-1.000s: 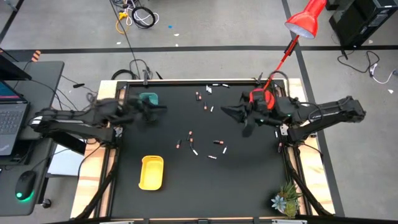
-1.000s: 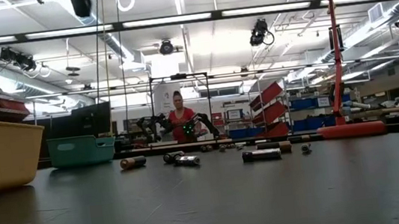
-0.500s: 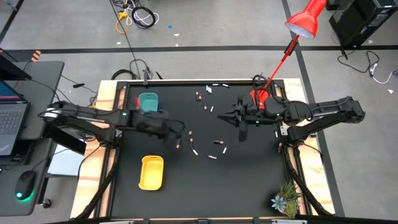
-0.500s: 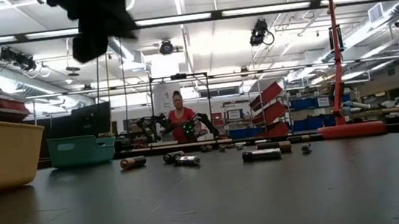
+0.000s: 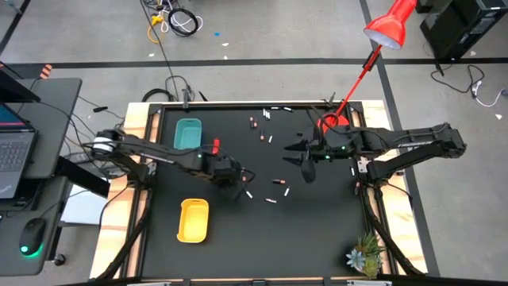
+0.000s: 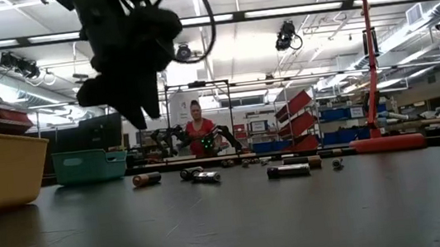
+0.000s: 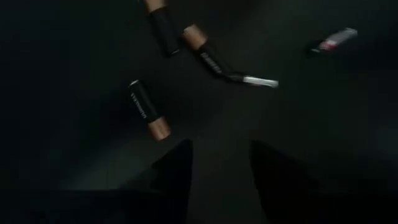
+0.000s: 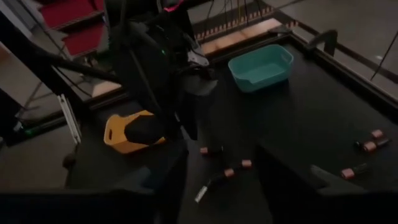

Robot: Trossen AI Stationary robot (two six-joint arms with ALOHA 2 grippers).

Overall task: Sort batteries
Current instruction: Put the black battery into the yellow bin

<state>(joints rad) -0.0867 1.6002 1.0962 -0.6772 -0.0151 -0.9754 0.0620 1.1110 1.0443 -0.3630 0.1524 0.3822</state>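
Note:
Several batteries lie on their sides on the black table [image 5: 317,230]: a middle group [image 5: 278,182] and a far group [image 5: 254,121]. My left gripper [image 5: 238,176] hangs open, pointing steeply down, above the middle group's left end. In its wrist view [image 7: 221,180] a dark copper-ended battery [image 7: 149,111] lies just ahead of the fingers, clear of them. My right gripper [image 5: 298,156] hovers open high over the table's right half, right of the middle group, with nothing between its fingers [image 8: 224,186]. The teal tray [image 5: 188,133] stands far left and the yellow tray [image 5: 193,220] near left.
A red lamp's base [image 5: 333,123] stands at the far right, by my right arm. A small plant [image 5: 365,256] sits off the near right corner. A person [image 6: 198,130] is far back in the room beyond the table.
My left gripper has swung from over the teal tray toward the table's middle, come down and tipped from nearly level to steeply downward, ending above the middle batteries. My right gripper has tipped downward and sunk slightly. The batteries have kept still.

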